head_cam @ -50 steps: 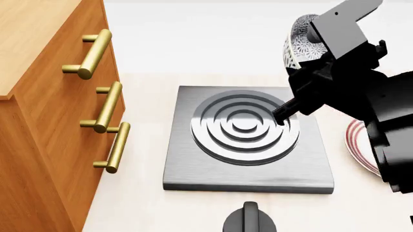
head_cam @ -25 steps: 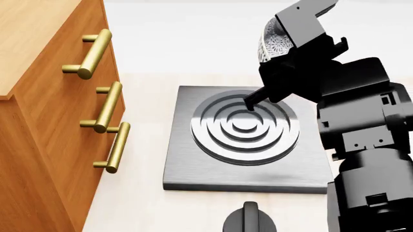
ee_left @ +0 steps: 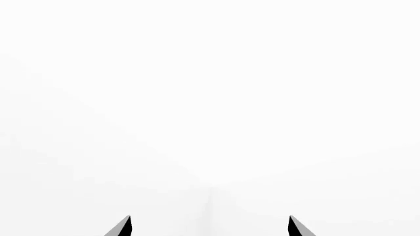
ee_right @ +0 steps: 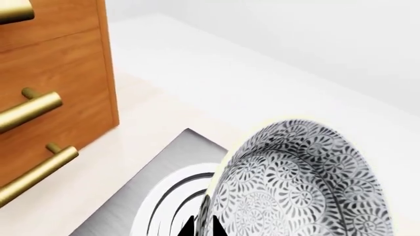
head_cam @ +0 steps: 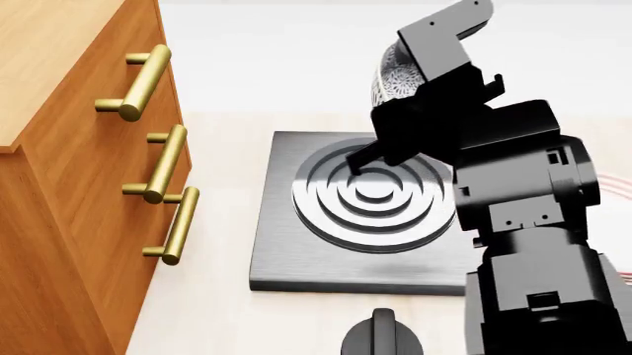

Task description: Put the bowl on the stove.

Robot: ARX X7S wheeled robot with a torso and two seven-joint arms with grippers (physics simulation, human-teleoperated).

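Observation:
The bowl (head_cam: pixel 393 80), white with a grey floral pattern, hangs tilted on its side above the back of the stove (head_cam: pixel 288 251), mostly hidden by the black arm in the head view. My right gripper (head_cam: pixel 378 142) is shut on the bowl's rim. In the right wrist view the bowl (ee_right: pixel 298 182) fills the near side, with the gripper (ee_right: pixel 200 226) pinching its rim and the stove (ee_right: pixel 131 206) with its ring burner beneath. My left gripper (ee_left: pixel 210 227) stands open against plain white, with nothing between its fingers. It does not show in the head view.
A wooden cabinet (head_cam: pixel 59 185) with brass handles (head_cam: pixel 163 166) stands close to the stove's left. A round black knob (head_cam: pixel 382 336) sits on the counter in front of the stove. A red-ringed plate (head_cam: pixel 619 183) peeks out behind my right arm.
My right arm has carried the bowl leftward, from beyond the stove's right edge to above the back of the burner. The arm now hides most of the plate.

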